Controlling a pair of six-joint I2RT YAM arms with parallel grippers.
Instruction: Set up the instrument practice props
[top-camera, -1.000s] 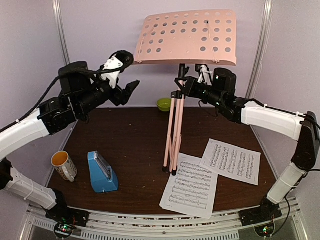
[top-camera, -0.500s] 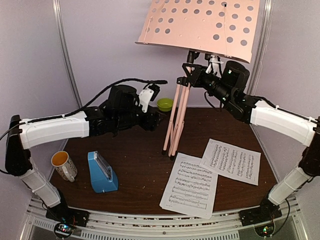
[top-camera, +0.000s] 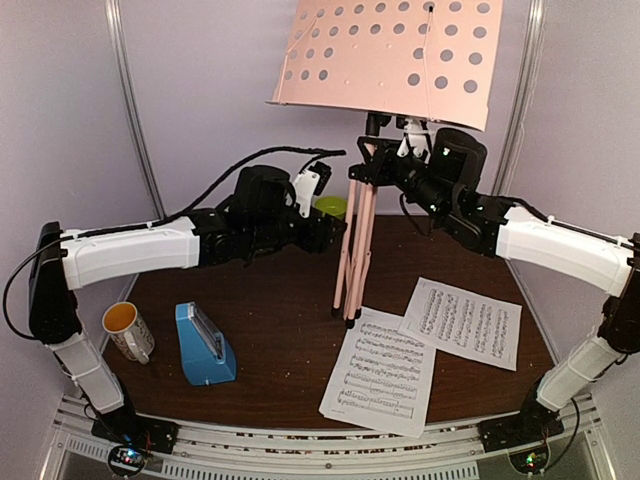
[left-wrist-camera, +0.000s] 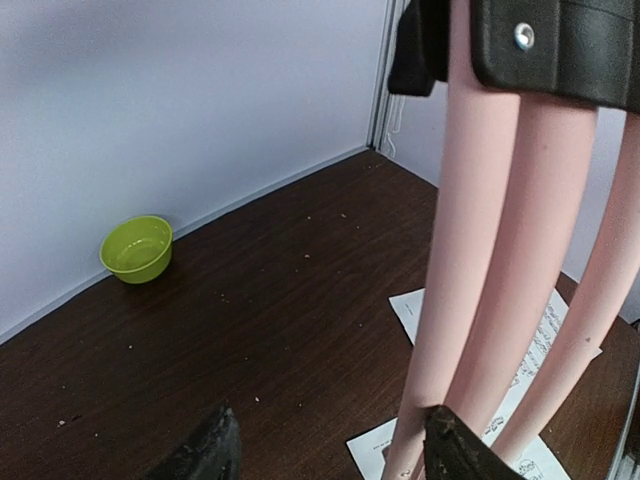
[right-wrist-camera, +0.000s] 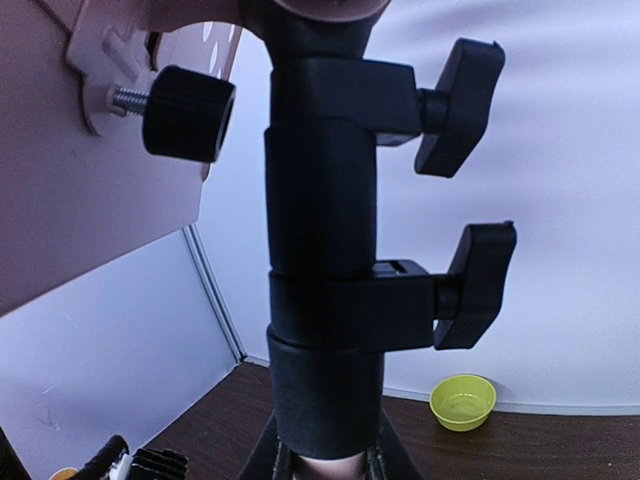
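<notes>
Pink tripod music stand (top-camera: 390, 50) fills the upper centre, its legs folded together and its feet over the middle of the dark table (top-camera: 270, 330). Right gripper (top-camera: 372, 172) clamps the stand's black collar under the desk. Left gripper (top-camera: 330, 235) stands wide beside the legs. Two sheet-music pages (top-camera: 385, 370) lie lower right, and the blue metronome (top-camera: 205, 345) is lower left.

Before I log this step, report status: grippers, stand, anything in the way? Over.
Left gripper open at the pink legs. Right gripper shut on music stand collar, legs folded. Green bowl behind, not touching.
</notes>
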